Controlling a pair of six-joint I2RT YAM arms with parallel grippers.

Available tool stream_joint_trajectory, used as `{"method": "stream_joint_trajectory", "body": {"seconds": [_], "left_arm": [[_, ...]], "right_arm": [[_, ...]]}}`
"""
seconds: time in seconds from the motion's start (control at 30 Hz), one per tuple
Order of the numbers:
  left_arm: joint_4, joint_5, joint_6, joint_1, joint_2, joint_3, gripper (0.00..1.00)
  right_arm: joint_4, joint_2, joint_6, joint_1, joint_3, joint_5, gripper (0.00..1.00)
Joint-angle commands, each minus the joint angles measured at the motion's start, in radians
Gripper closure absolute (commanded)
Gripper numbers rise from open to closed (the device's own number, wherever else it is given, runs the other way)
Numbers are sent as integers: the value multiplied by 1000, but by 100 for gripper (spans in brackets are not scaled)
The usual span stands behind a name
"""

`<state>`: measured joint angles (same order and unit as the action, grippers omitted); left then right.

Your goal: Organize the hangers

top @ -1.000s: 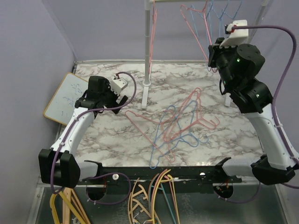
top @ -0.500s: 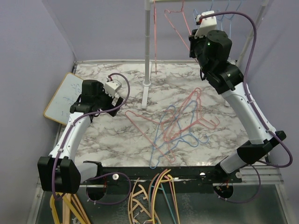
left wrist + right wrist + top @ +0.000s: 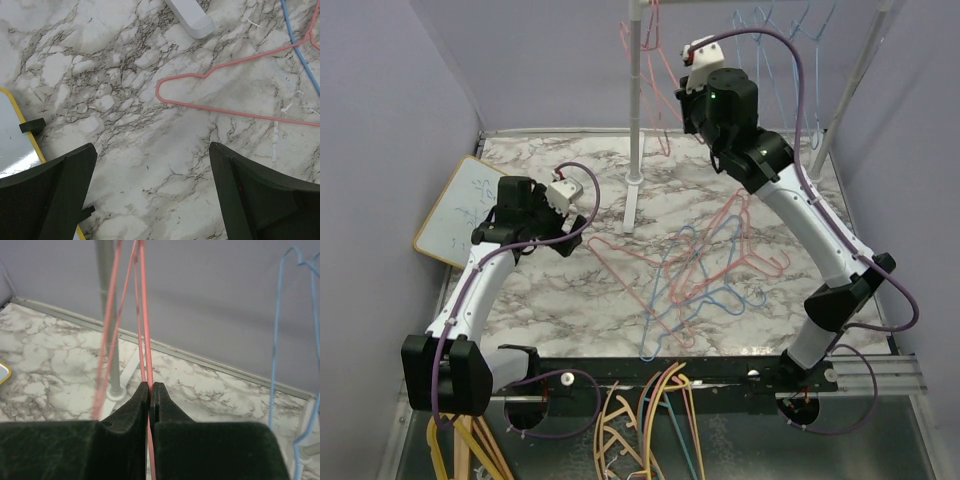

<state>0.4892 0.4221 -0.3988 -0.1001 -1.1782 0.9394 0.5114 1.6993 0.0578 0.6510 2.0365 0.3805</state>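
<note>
Right gripper (image 3: 150,388) (pink hanger (image 3: 145,315)) farther left

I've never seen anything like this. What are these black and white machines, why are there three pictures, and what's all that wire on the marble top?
These are two robot arms bolted to the near edge of a marble table. The wide picture looks down from above and behind them; the other two come from small cameras on each wrist, so each shows its own tool. The left tool is open and empty above the table. The right tool is raised by the white rack, shut on a pink wire hanger. Blue hangers hang nearby. The tangle on the table is a pile of pink and blue hangers not yet sorted.
</note>
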Motion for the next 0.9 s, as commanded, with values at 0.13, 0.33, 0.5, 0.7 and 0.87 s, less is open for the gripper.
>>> {"method": "stream_joint_trajectory", "body": {"seconds": [0.13, 0.33, 0.5, 0.7, 0.87], "left_arm": [[58, 89, -70, -3, -29, 9, 1], [152, 68, -240, -70, -66, 6, 1], [171, 97, -300, -86, -117, 38, 1], [266, 240, -471, -202, -140, 57, 1], [270, 235, -608, -324, -143, 5, 2]], "right_arm": [[8, 32, 14, 64, 17, 35, 97], [21, -90, -1, 64, -56, 61, 39], [55, -286, -73, 64, -249, 77, 9], [133, -563, -250, 64, -541, 28, 5], [239, -758, -387, 64, -719, 44, 5]]}}
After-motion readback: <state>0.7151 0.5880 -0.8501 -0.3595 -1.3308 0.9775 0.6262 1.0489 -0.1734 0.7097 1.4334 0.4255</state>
